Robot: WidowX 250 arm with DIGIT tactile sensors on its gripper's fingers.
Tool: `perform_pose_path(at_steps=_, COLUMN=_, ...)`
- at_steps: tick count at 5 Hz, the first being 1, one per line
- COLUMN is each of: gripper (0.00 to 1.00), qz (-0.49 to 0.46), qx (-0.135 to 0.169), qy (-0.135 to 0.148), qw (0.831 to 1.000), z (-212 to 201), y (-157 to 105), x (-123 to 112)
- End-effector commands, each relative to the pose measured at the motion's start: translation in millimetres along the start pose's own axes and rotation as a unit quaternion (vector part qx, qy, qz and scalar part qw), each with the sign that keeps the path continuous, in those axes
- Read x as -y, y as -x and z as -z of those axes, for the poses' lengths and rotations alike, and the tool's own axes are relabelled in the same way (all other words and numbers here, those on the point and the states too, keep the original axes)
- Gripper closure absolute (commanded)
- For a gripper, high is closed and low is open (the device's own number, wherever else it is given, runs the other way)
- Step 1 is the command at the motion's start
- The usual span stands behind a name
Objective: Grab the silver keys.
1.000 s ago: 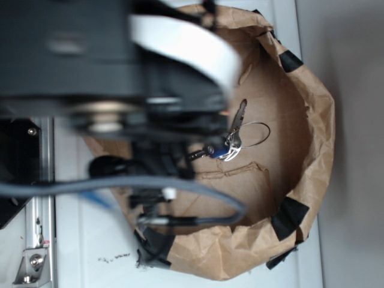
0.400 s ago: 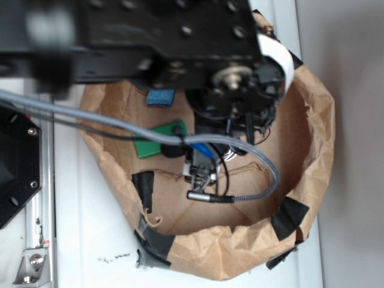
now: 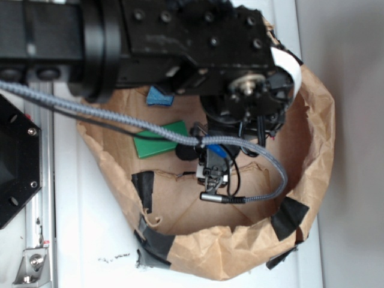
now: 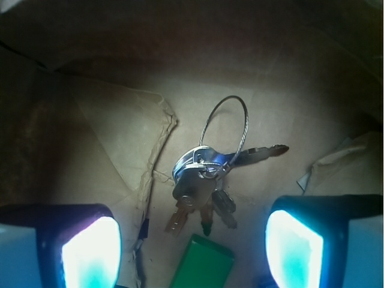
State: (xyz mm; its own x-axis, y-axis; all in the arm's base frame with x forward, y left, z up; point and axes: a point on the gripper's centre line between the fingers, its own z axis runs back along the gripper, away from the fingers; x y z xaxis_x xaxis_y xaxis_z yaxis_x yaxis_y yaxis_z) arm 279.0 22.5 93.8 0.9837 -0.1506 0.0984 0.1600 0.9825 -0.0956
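In the exterior view, the black arm (image 3: pixel 180 42) is seen stretched across the upper part of the picture, over a brown paper bag (image 3: pixel 315 120) that is laid open like a shallow bowl on a white table (image 3: pixel 90 240), its rim patched with black tape (image 3: pixel 288 217). The pincer itself is hidden beneath the wrist housing in this view, so its state cannot be told here, and the silver keys are covered by the arm. A grey braided cable (image 3: pixel 264 157) is looped from the wrist down across the bag floor. A green block (image 3: pixel 161 139) is seen lying on the bag floor beside the wrist, toward the arm's base, and a small blue block (image 3: pixel 159 96) is seen near the bag rim, partly under the arm. In the wrist view, the pincer (image 4: pixel 192 243) is shown released, its two glowing fingertips (image 4: pixel 90 252) held wide apart at the lower corners of the frame. The silver keys (image 4: pixel 201 180) are found on the brown paper floor, ahead of the gap between the fingertips and roughly centred on it, not touched by either one; a thin wire loop (image 4: pixel 228 129) is fanned out on the far side of the bunch, and one key is pointed off toward the right fingertip's side. The green block (image 4: pixel 204 264) is seen between the fingertips, just nearer than the keys.
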Motion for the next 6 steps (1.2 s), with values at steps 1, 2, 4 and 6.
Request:
perform_pose_path(at_steps=1, gripper=0.00, qz=-0.047, qx=0.021, qy=-0.013, qw=0.999, z=-3.7, y=-13.3, x=-23.4)
perform_pose_path(at_steps=2, gripper=0.00, qz=-0.064, qx=0.029, qy=-0.019, qw=0.997, z=-5.9, y=-13.9, x=-27.2)
perform_pose_path(at_steps=4, gripper=0.00, qz=-0.085, qx=0.039, qy=-0.031, qw=0.995, z=-8.0, y=-14.8, x=-29.7)
perform_pose_path(at_steps=6, gripper=0.00, qz=-0.085, qx=0.039, qy=-0.031, qw=0.995, z=-8.0, y=-14.8, x=-29.7)
